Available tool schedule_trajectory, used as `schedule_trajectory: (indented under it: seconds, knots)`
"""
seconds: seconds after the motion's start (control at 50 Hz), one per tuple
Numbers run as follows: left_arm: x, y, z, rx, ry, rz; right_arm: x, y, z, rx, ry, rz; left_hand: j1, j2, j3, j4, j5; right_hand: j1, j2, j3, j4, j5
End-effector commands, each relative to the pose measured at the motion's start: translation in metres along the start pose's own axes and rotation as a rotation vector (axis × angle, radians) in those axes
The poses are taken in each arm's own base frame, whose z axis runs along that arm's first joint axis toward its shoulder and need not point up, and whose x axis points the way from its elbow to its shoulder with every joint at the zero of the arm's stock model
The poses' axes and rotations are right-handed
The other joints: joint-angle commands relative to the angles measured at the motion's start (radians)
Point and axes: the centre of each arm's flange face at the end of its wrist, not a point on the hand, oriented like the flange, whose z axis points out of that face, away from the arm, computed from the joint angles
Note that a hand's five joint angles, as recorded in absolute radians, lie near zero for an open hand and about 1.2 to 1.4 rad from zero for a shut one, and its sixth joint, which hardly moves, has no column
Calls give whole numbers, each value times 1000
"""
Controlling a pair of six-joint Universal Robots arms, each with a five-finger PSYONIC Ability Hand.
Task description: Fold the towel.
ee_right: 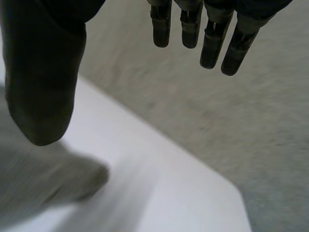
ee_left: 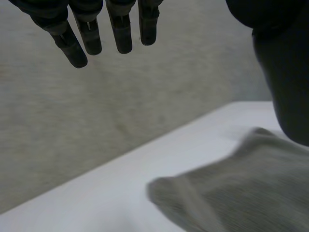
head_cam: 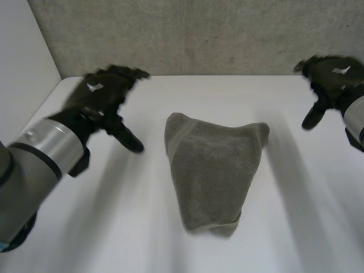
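**Towel bunched mid-counter, both hands open and clear of it**

The towel [head_cam: 213, 170] lies on the white counter [head_cam: 114, 239] about midway between the two arms. It is a grey-green heap, broad at the end nearer the wall [head_cam: 199, 34] and narrowing to a blunt tip at the near end. A hem band runs along its left edge, and another shows at the narrow tip.

The left hand [head_cam: 102, 91] is above the counter, to the left of the towel's wide end and apart from it. Its fingers [ee_left: 120, 34] are straight and slightly spread, the thumb points toward the towel, and it holds nothing. In its wrist view the cloth lies beyond and below the thumb, with bare counter between it and the fingertips.

The right hand [head_cam: 330, 77] is at the far right of the counter, well apart from the towel's right corner. It is also open: the fingers [ee_right: 212, 43] are straight and side by side, the thumb stands off from them (pointing down toward the counter), and nothing is in its grasp. In its wrist view the towel's corner lies beneath the thumb tip, not touching it.
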Motion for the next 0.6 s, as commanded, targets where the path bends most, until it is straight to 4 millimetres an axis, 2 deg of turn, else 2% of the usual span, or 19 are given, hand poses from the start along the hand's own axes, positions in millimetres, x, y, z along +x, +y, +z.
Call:
schedule_trajectory:
  seconds: [0.02, 0.06, 0.08, 0.12, 0.18, 0.22, 0.24, 0.28, 0.38, 0.46, 0.6]
  knots:
    - [34, 32, -7, -112, 216, 131, -28, 36, -7, -221, -268, -225, 71, 63, 71, 72, 67, -58, -69, -67, -75, -58]
    - [47, 51, -10, -191, 287, 178, -40, 50, -15, -304, -371, -273, 124, 115, 123, 125, 120, -49, -59, -57, -66, -49]
    - [47, 51, -10, -192, 287, 178, -40, 50, -15, -305, -372, -274, 124, 116, 124, 125, 120, -48, -58, -56, -65, -48]
    - [58, 68, -12, -262, 337, 188, -44, 59, -16, -346, -406, -283, 195, 186, 194, 195, 190, 90, 79, 81, 73, 89]
    - [62, 78, -12, -300, 356, 183, -46, 63, -15, -361, -414, -287, 201, 192, 200, 201, 196, 152, 141, 143, 135, 151]
    - [70, 97, -11, -361, 389, 175, -49, 68, -16, -384, -428, -286, 218, 209, 217, 219, 214, 295, 285, 287, 278, 295]
    - [70, 97, -11, -361, 389, 175, -49, 68, -16, -384, -428, -286, 218, 210, 218, 219, 214, 296, 285, 287, 279, 295]
    - [80, 113, -12, -408, 426, 173, -56, 71, -23, -400, -463, -292, 286, 277, 285, 286, 281, 389, 378, 380, 372, 389]
    - [88, 126, -12, -431, 451, 171, -63, 74, -32, -426, -511, -310, 312, 303, 311, 313, 308, 469, 458, 460, 452, 468]
    - [89, 126, -7, -411, 438, 147, -69, 74, -37, -427, -544, -315, 321, 312, 320, 322, 317, 466, 455, 457, 449, 466]
    - [91, 130, 6, -365, 408, 48, -84, 77, -45, -410, -653, -268, 353, 345, 352, 354, 349, 364, 353, 355, 347, 363]
